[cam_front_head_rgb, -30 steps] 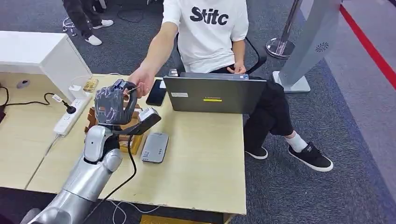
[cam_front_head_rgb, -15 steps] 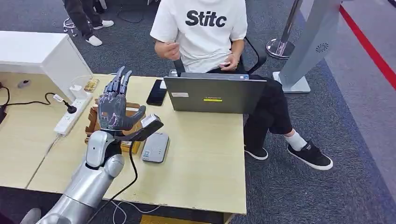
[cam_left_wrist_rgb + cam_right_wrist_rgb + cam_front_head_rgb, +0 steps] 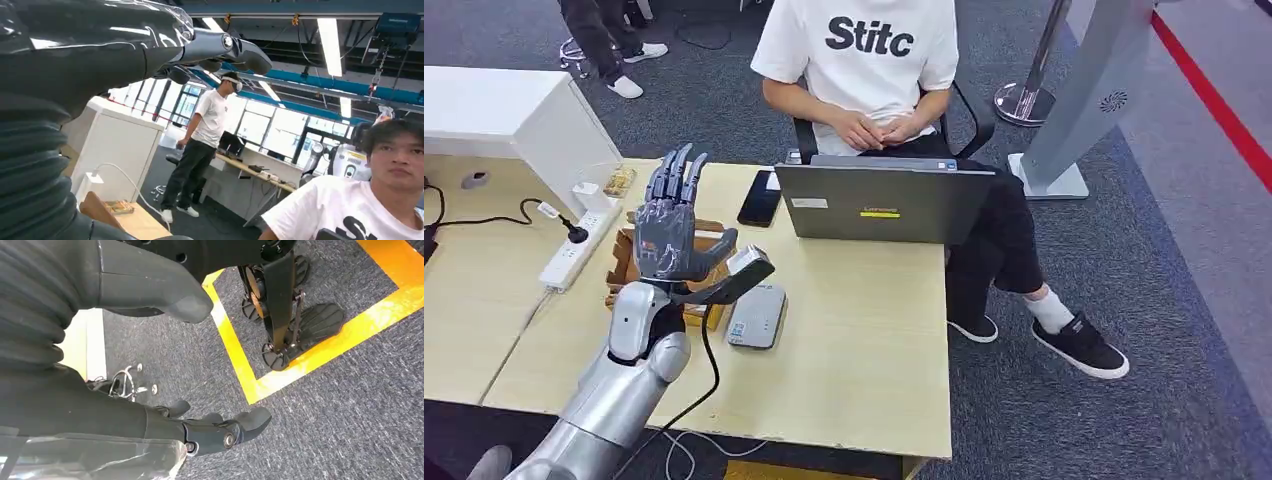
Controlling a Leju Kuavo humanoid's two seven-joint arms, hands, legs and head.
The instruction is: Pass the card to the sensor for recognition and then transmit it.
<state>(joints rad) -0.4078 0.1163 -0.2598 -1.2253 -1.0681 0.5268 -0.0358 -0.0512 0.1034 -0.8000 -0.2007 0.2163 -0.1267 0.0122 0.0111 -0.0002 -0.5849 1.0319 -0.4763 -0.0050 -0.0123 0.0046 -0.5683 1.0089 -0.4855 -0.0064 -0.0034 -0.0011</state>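
My left hand (image 3: 669, 225) is raised above the table's left part, fingers spread and pointing up, with nothing in it; in the left wrist view the left hand (image 3: 125, 45) has its dark fingers stretched out in the air. The grey card sensor (image 3: 755, 315) lies flat on the table (image 3: 864, 330) just right of that wrist. I see no card. The seated person (image 3: 874, 70) in a white T-shirt faces me behind the laptop, both hands folded in the lap. My right hand (image 3: 125, 435) hangs over grey carpet, fingers loosely extended, holding nothing.
An open laptop (image 3: 884, 200) stands at the table's far edge with a black phone (image 3: 758, 198) beside it. A wooden holder (image 3: 624, 262) sits behind my left hand, a white power strip (image 3: 574, 245) and a white cabinet (image 3: 504, 115) further left. Another person (image 3: 200, 145) stands far off.
One second ago my left hand was curled around the card while the person's hand took hold of it. The person's arm has drawn back to the lap, and my fingers have spread open.
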